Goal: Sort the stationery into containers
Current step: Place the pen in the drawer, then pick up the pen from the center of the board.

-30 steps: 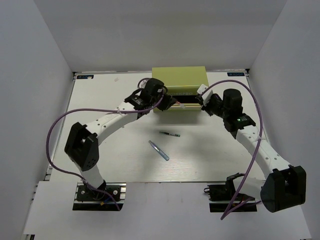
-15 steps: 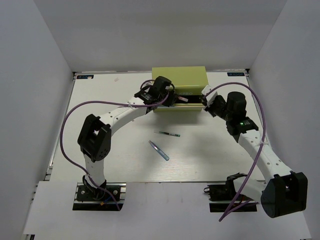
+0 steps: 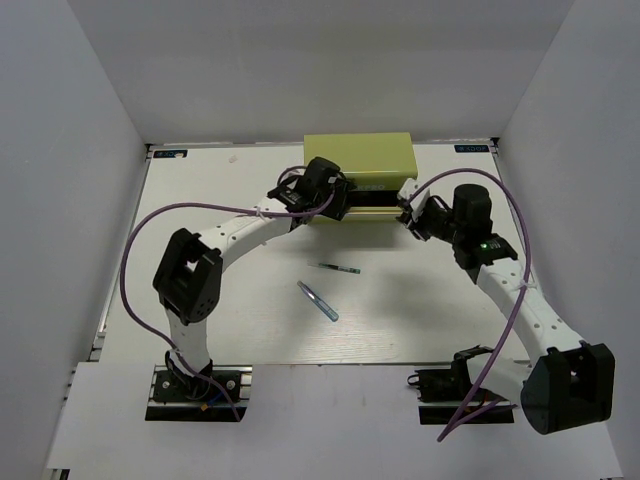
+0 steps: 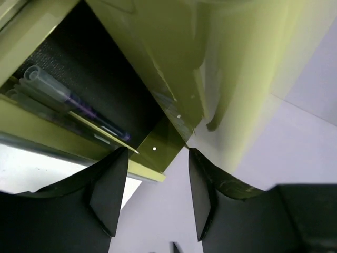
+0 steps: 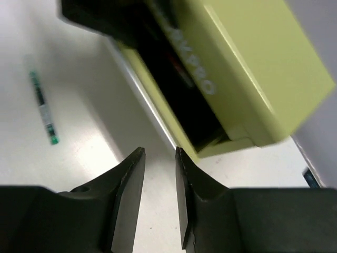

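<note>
The yellow-green chest (image 3: 360,160) stands at the back of the table with a front drawer (image 3: 372,207) pulled out. My left gripper (image 3: 336,200) is open and empty at the drawer's left end. The left wrist view shows a clear pen with a dark blue core (image 4: 71,100) lying in the dark drawer. My right gripper (image 3: 411,212) is at the drawer's right end, its jaws narrowly apart and empty. The right wrist view shows the chest's lettering (image 5: 192,52) and a red streak (image 5: 178,68) in the drawer. A thin teal-marked pen (image 3: 338,268) and a pale clear pen (image 3: 318,301) lie on the table.
White walls enclose the table on the left, back and right. The teal-marked pen also shows in the right wrist view (image 5: 42,108), on the white table in front of the chest. Purple cables loop over both arms.
The left arm has swung its elbow in and its gripper has settled at the drawer's left end. The right gripper has edged slightly toward the front of the table. The two pens on the table have not moved.
</note>
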{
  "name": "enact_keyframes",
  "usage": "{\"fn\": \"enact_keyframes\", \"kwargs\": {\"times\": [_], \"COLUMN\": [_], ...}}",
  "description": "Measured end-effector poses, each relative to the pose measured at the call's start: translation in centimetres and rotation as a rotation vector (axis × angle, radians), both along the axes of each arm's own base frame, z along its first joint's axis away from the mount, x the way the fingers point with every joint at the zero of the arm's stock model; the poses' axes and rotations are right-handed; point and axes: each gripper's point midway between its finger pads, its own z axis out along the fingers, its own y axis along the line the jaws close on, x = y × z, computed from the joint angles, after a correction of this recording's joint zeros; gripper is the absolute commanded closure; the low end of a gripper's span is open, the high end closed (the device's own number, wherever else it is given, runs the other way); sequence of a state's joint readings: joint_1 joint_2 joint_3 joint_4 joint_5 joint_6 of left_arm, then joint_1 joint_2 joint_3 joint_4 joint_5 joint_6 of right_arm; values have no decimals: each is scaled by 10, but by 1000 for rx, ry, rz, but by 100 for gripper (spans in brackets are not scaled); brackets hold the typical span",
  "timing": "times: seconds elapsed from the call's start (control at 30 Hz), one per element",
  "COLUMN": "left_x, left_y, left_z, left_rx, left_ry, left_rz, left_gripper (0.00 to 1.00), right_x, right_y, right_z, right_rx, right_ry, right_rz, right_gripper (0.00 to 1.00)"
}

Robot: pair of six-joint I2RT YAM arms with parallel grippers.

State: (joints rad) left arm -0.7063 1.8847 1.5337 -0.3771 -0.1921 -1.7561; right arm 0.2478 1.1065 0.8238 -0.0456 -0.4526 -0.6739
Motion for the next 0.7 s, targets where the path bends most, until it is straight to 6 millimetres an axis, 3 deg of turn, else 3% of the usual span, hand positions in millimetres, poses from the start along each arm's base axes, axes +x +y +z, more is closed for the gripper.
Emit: {"fn": "enact_keyframes", "kwargs": {"times": [0.13, 0.17, 0.2, 0.27, 0.33, 0.37, 0.4, 0.5, 0.63, 0.7], "left_x": [-10, -15, -21, -40, -60, -72, -83, -107, -125, -132], "left_y": [5, 9, 13, 25, 42, 52, 62, 89, 119, 135], "left_z": [6, 11, 16, 26, 38, 46, 51, 61, 52, 39], "left_rx": [-7, -9, -8, 0, 15, 27, 43, 98, 211, 280], "left_ry": [-14, -33, -48, -97, -145, -182, -210, -290, -296, -260], "left_rz": [-21, -34, -46, -97, -131, -151, -167, -203, -207, -196], "left_gripper": [54, 73, 79, 84, 83, 78, 62, 31, 14, 12], "right_x": [-18, -24, -28, -40, -51, -56, -62, -75, -87, -91], "right_y": [17, 22, 26, 35, 43, 45, 49, 59, 76, 85], "right_z": [-15, -19, -23, -36, -55, -65, -75, -100, -125, -135], "right_rx": [-54, -66, -75, -79, -88, -93, -101, -141, -204, -234], "right_ry": [68, 91, 108, 164, 229, 262, 298, 373, 424, 439], "right_rz": [186, 250, 297, 397, 472, 500, 529, 606, 676, 689], "right_gripper": [70, 79, 83, 88, 83, 77, 65, 55, 52, 45]}}
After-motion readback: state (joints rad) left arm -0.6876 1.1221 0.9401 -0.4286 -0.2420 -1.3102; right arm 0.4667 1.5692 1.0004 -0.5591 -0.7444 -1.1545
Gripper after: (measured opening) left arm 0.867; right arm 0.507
